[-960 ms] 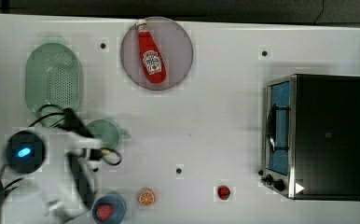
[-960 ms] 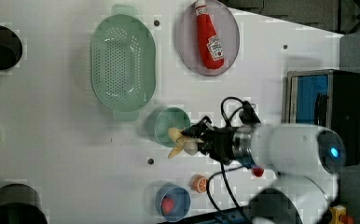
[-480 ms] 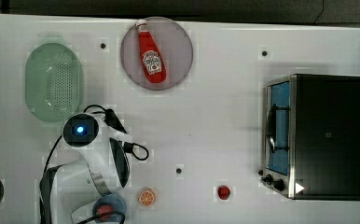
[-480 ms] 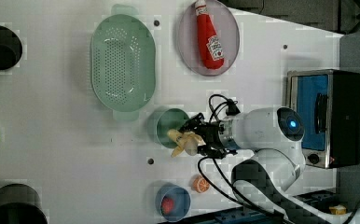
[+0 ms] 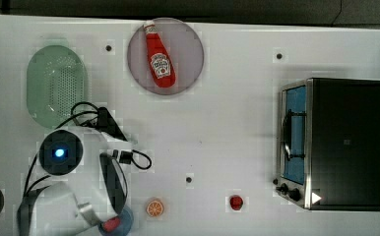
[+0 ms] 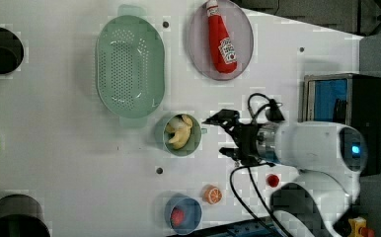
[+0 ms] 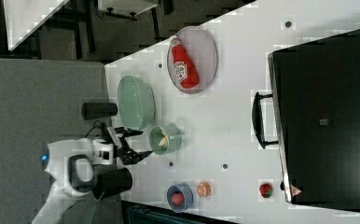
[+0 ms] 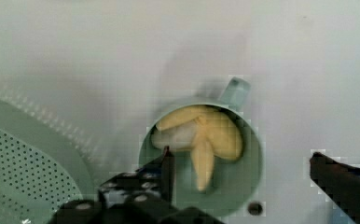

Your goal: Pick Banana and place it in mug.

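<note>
Tool (image 6: 221, 134) fingers apart, empty, banana (image 6: 179, 132) in mug (image 6: 196, 146), far side hidden by rim

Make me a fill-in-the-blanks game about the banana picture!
1. The banana lies inside the ____.
2. The ketchup bottle lies on a round ____.
3. The gripper beside the mug has its jaws ____.
4. In the left view, the big green colander is ____ the mug.

Missing words: mug; plate; open; above
</note>
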`<act>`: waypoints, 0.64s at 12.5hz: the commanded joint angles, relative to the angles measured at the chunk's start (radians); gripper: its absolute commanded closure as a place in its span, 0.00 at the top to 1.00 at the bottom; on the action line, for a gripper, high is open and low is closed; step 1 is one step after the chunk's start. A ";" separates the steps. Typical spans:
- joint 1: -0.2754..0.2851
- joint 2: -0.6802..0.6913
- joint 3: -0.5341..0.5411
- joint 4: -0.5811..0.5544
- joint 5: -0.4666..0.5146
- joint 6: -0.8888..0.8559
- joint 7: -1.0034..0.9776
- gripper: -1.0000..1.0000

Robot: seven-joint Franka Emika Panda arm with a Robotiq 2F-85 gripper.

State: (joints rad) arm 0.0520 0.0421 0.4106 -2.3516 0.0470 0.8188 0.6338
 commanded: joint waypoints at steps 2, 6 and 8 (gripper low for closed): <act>-0.022 -0.168 -0.076 0.122 -0.011 -0.257 0.002 1.00; -0.030 -0.254 -0.254 0.274 -0.011 -0.502 -0.223 1.00; -0.032 -0.265 -0.344 0.352 -0.013 -0.598 -0.303 1.00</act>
State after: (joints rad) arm 0.0326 -0.1931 0.0994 -2.0156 0.0368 0.2576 0.4441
